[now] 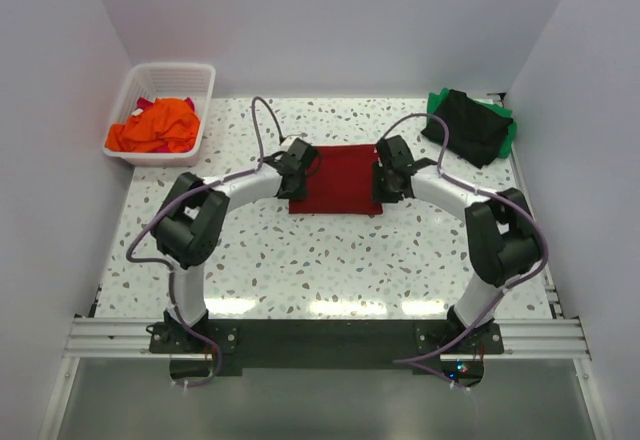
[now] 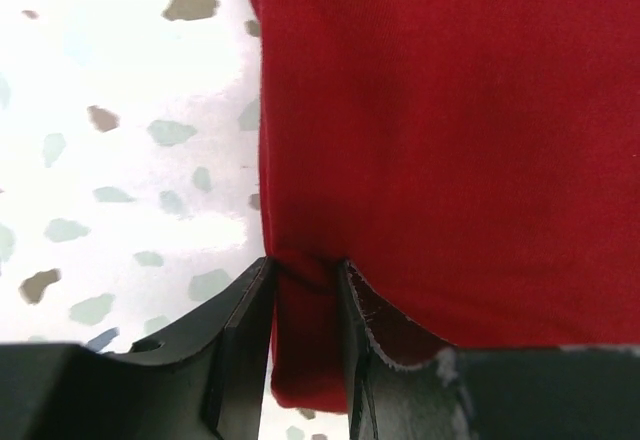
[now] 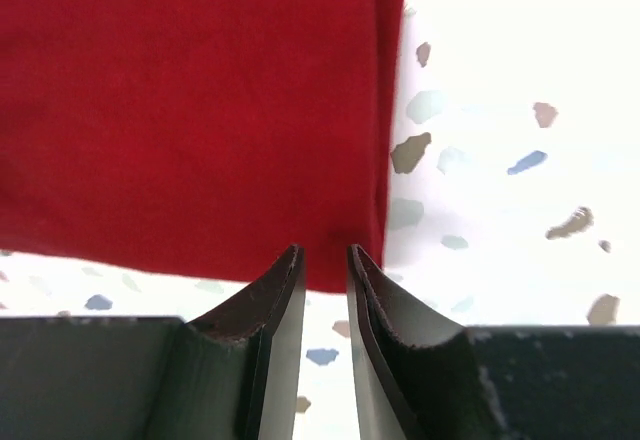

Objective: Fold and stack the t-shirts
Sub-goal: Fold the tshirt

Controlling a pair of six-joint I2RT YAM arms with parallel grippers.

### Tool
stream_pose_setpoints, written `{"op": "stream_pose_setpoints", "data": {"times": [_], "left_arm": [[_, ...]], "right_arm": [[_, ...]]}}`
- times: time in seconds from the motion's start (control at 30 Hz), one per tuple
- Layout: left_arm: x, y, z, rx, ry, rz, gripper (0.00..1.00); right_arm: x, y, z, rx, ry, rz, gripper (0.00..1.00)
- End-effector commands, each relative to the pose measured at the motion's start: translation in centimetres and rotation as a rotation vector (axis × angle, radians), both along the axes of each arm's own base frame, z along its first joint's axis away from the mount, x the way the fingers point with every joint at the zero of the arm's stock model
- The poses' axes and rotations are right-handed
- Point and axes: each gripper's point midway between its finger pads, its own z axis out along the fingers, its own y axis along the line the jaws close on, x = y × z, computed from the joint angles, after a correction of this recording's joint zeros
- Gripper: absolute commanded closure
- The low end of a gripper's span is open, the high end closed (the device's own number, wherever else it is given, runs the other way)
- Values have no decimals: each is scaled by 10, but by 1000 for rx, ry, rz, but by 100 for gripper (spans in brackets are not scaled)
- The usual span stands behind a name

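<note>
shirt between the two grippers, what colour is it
The shirt is plain dark red, with no pattern. It shows best in the left wrist view.

The left hand (image 2: 305,278) has its parted fingers at the edge of the dark red t-shirt (image 2: 450,140) on the speckled table (image 2: 110,80).

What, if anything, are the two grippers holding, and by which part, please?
The left gripper holds nothing; its fingers are apart at the red shirt's left edge. The right gripper has its tips at the shirt's right edge; whether it grips cannot be told.
</note>
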Motion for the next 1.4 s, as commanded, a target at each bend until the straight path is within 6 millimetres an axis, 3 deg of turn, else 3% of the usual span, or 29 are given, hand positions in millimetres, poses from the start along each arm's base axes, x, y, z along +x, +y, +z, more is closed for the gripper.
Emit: {"op": "stream_pose_setpoints", "data": {"times": [0.0, 0.13, 0.23, 0.33, 0.53, 0.63, 0.87, 1.0, 1.37], "left_arm": [[10, 24, 44, 61, -141, 60, 64], [11, 35, 92, 41, -256, 104, 64], [5, 34, 116, 0, -296, 73, 60], [-6, 28, 131, -47, -306, 21, 57], [-35, 20, 164, -82, -389, -64, 50], [-46, 23, 167, -91, -418, -71, 47], [-58, 28, 153, -55, -379, -66, 45], [-63, 20, 155, -77, -379, -75, 45], [-66, 15, 157, -116, -373, -48, 45]], "right_arm": [[10, -12, 59, -20, -160, -47, 72], [14, -23, 96, -33, -268, -68, 69], [10, -25, 118, -20, -316, -60, 63], [1, -23, 129, -14, -335, -41, 58], [-28, -18, 137, -40, -368, 4, 57], [-41, -21, 142, -49, -386, 13, 57], [-54, -21, 154, -31, -421, 33, 54], [-60, -20, 159, -21, -431, 41, 54], [-56, -16, 152, -41, -413, 75, 53]]}}
